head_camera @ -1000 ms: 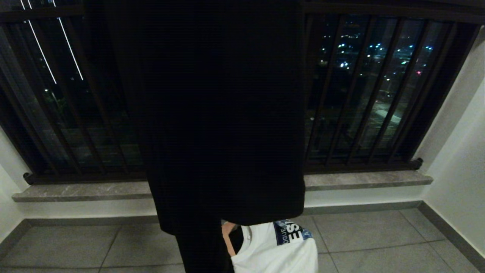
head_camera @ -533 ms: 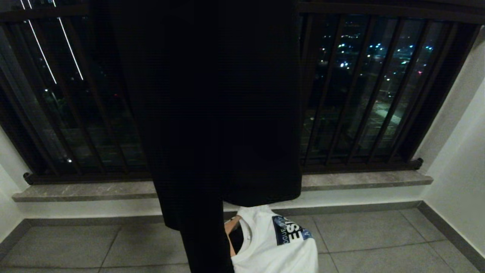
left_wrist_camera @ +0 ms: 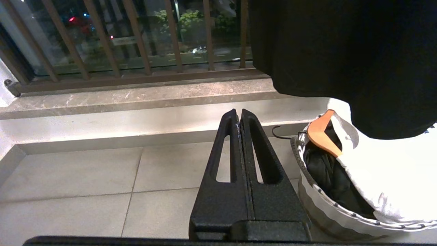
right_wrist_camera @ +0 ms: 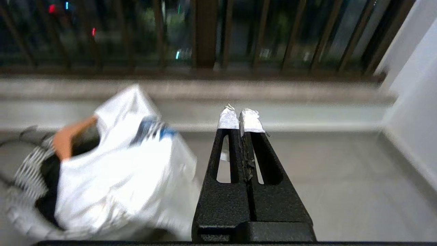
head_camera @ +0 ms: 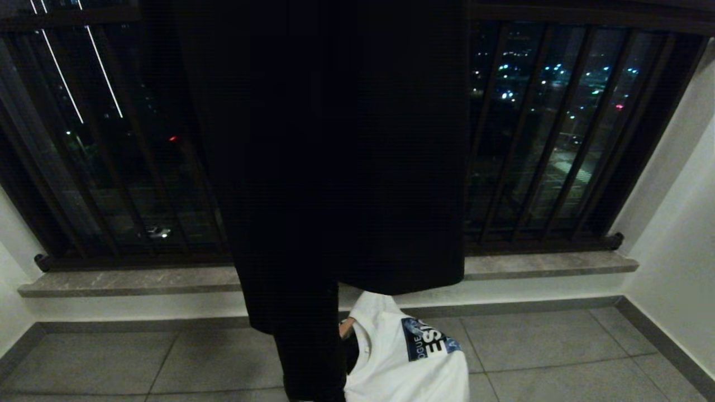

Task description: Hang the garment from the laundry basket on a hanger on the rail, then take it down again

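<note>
Start with the largest item: a black garment [head_camera: 335, 156] hangs in front of the barred window [head_camera: 558, 128] and fills the middle of the head view, its lower hem ending just above the floor-level items. The rail itself is not visible in any view, so you cannot confirm from here what the black garment hangs on.

Next, locate the laundry basket [left_wrist_camera: 309, 194] on the tiled floor [head_camera: 558, 352], directly below the black garment. A white T-shirt [head_camera: 408, 363] with a dark blue printed panel lies heaped over the basket and spills past its rim. A wooden hanger [left_wrist_camera: 322, 136] is threaded into the T-shirt's neck opening, one orange-brown arm sloping up out of the collar; a dark wire hook [left_wrist_camera: 278, 131] shows just beside the basket rim. Dark fabric sits underneath inside the basket.

Note the governing relation: the basket lies between the two arms, to the right of the left gripper [left_wrist_camera: 239, 114] and to the left of the right gripper [right_wrist_camera: 240, 116]. Both are well above the floor, pointing toward the window sill [left_wrist_camera: 136, 95]. Neither is clearly the nearer.

Check the fingers: on both grippers they are pressed together, holding nothing and touching nothing. The right gripper's tips carry pale tape.
</note>
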Controlling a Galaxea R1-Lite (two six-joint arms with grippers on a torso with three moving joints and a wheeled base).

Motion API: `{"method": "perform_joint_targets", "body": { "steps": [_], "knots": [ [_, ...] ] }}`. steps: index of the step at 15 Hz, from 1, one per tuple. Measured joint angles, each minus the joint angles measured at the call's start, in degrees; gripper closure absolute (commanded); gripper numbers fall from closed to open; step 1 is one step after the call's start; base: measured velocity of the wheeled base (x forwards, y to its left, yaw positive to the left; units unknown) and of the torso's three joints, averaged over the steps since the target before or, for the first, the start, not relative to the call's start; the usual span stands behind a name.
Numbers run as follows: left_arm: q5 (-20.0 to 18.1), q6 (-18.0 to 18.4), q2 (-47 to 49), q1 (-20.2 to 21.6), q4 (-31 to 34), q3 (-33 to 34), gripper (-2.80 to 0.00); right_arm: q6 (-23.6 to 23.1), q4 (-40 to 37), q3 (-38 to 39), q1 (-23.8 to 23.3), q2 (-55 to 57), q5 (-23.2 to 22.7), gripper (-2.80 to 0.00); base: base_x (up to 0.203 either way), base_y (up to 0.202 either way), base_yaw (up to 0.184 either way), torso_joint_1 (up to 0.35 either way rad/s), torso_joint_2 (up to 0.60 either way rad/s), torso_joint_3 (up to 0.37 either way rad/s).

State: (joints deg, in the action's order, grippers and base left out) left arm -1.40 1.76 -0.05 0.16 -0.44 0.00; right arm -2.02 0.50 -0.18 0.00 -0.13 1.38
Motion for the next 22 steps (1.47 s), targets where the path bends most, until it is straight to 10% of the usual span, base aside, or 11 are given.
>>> {"method": "perform_joint_targets", "body": {
  "steps": [22],
  "knots": [
    [0.0,0.0,0.0,0.0,0.0,0.0,0.0,4.6,-0.7,0.0,0.0,0.0,0.2,0.0,0.0,0.0,0.0,0.0,0.0,0.0]
  ]
}}
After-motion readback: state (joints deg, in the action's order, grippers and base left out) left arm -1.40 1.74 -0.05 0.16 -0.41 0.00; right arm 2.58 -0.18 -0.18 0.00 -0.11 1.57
